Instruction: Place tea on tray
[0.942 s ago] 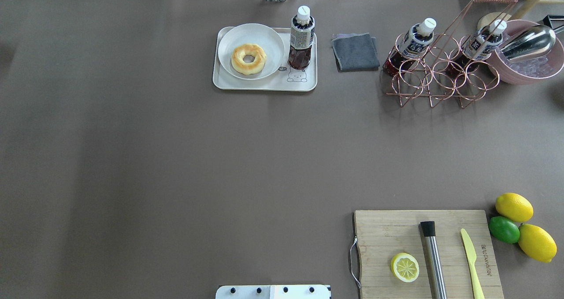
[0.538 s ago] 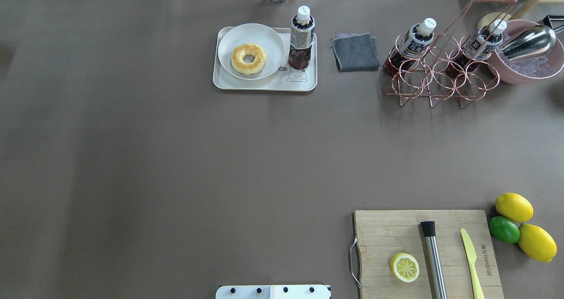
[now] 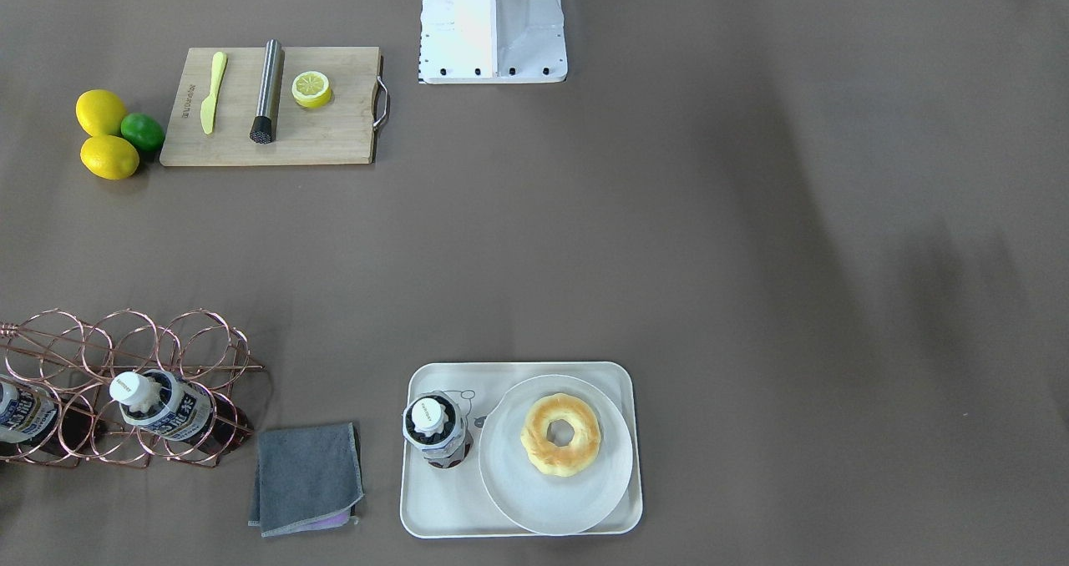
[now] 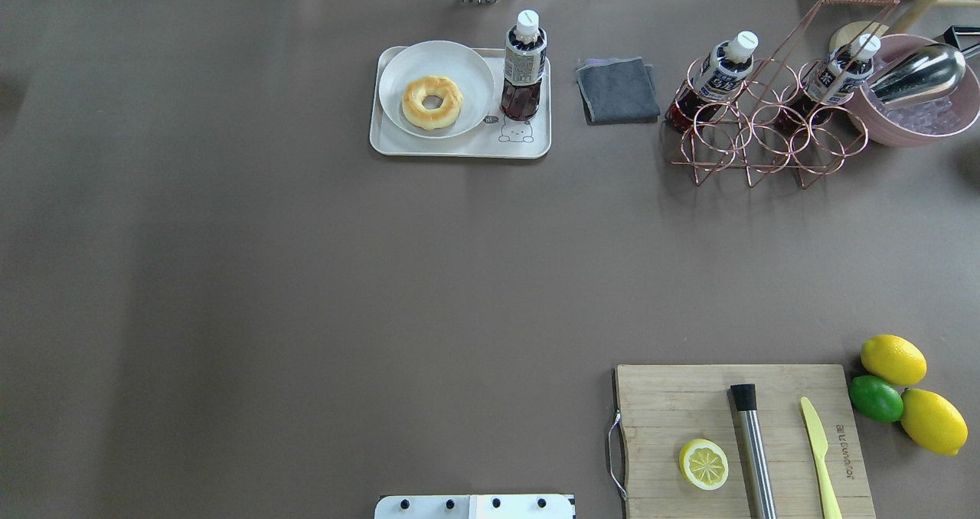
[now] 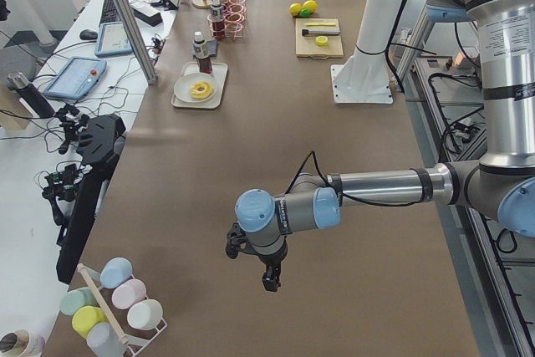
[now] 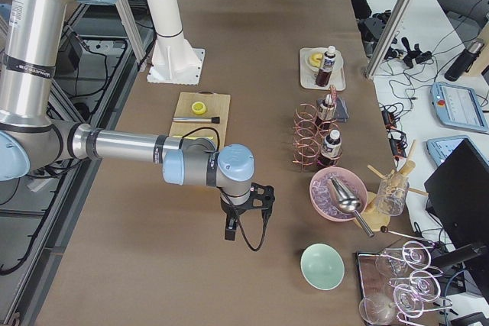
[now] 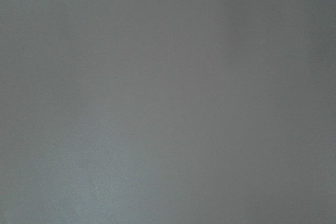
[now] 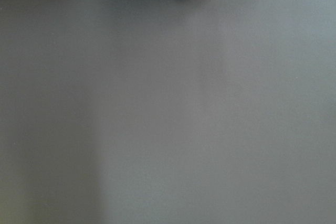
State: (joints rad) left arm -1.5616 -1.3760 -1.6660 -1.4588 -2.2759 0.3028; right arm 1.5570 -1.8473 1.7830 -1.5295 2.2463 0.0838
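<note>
A tea bottle (image 4: 524,63) stands upright on the cream tray (image 4: 459,148), on the bear drawing and beside the plate; it also shows in the front view (image 3: 434,428) on the tray (image 3: 434,512). Two like bottles (image 4: 718,75) (image 4: 836,75) lie in the copper rack. My left gripper (image 5: 267,278) shows only in the left side view, over bare table far from the tray; I cannot tell if it is open. My right gripper (image 6: 229,233) shows only in the right side view, also far off; I cannot tell its state. Both wrist views show only bare table.
A round white plate (image 4: 398,113) with a donut (image 4: 432,102) fills the tray's left part. A grey cloth (image 4: 617,90) lies beside the tray, then the copper rack (image 4: 766,132) and a pink ice bowl (image 4: 919,132). A cutting board (image 4: 666,404), lemons and a lime (image 4: 876,398) lie near right.
</note>
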